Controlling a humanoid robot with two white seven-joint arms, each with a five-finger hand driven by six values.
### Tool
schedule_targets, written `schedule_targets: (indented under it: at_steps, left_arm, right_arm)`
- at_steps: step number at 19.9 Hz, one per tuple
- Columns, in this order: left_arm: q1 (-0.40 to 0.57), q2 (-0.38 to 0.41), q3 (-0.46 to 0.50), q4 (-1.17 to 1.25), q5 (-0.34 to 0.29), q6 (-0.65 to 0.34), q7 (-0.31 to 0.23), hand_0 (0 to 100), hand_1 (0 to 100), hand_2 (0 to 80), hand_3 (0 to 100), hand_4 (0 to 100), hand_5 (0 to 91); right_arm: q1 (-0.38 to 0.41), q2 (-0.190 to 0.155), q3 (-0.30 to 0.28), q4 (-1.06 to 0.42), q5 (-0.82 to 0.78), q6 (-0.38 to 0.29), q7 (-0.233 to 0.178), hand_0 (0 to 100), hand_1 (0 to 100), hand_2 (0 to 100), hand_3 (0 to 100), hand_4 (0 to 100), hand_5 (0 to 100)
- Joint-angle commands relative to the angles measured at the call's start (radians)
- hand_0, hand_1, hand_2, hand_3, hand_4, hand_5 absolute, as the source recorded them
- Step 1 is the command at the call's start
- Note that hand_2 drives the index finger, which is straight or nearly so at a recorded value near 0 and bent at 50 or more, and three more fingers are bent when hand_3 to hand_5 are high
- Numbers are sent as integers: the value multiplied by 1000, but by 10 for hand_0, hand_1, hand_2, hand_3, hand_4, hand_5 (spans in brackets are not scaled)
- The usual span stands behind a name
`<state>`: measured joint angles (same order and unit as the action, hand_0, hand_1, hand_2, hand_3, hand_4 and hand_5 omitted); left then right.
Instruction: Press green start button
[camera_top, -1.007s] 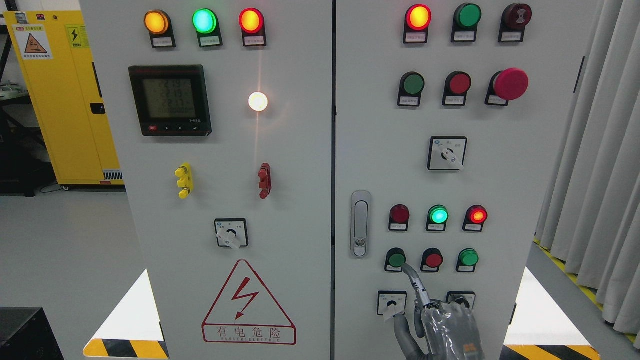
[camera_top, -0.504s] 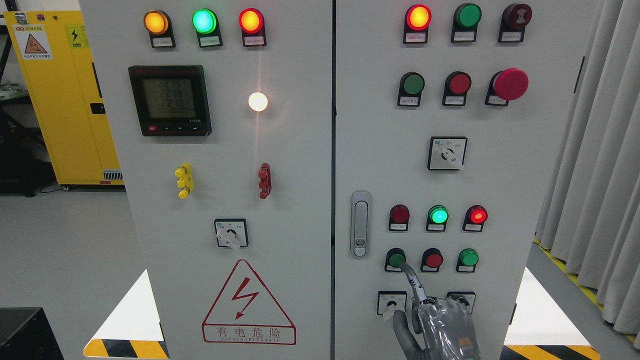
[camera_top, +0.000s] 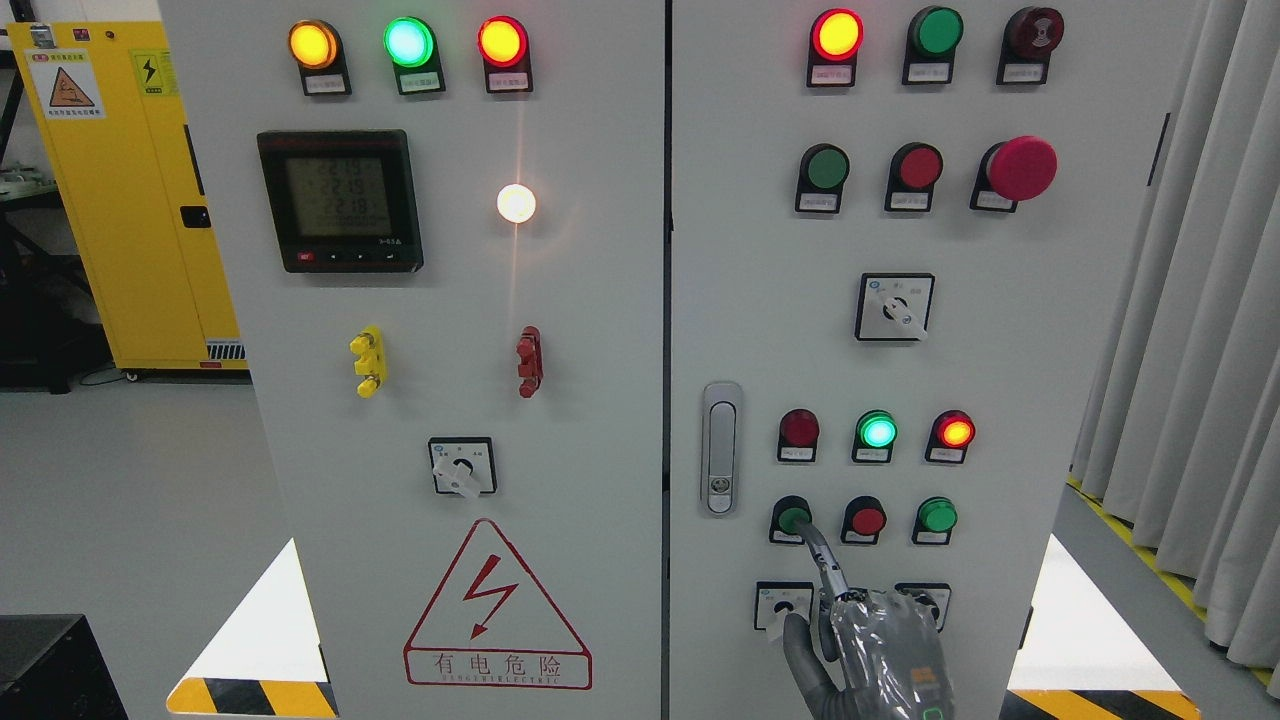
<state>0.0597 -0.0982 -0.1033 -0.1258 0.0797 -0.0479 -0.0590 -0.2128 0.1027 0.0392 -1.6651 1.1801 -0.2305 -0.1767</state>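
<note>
You've got the tall grey 2-door control cabinet (camera_top: 600, 330) filling the head view. Right door's lower cluster: 3 pilot lamps above a row of 3 push buttons, with square rotary selector switches (camera_top: 782, 606) below. The target, the round green start button (camera_top: 794, 519), sits at the left end of that row, just beside the round red push button (camera_top: 867, 520). Your plastic-wrapped grey right hand (camera_top: 875, 655) comes up from the bottom edge, 1 finger (camera_top: 822, 562) extended, tip touching the green button's lower right edge, the rest curled and gripping nothing. Left hand isn't visible.

Risks, as I judge it: contact is off-centre, so the tip may slide off the cap without actuating. Drift right and you hit the red button. The knuckles sit close to the selector switches, so pushing deeper could nudge one.
</note>
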Motion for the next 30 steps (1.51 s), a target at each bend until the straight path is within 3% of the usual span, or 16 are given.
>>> schedule_targets:
  at_steps: [1, 4, 30]
  left_arm:
    - [0, 0, 1, 0, -1, 0, -1, 120, 556, 0, 0, 0, 0]
    - [0, 0, -1, 0, 0, 0, 1, 120, 556, 0, 0, 0, 0]
    - [0, 0, 1, 0, 0, 0, -1, 120, 556, 0, 0, 0, 0]
  right_arm:
    - [-13, 3, 2, 36, -1, 2, 5, 716, 914, 0, 1000, 1000, 1000]
    - [-13, 5, -1, 37, -5, 2, 32, 720, 913, 0, 1000, 1000, 1000]
    - [-10, 9, -7, -2, -11, 16, 23, 737, 902, 0, 1000, 1000, 1000]
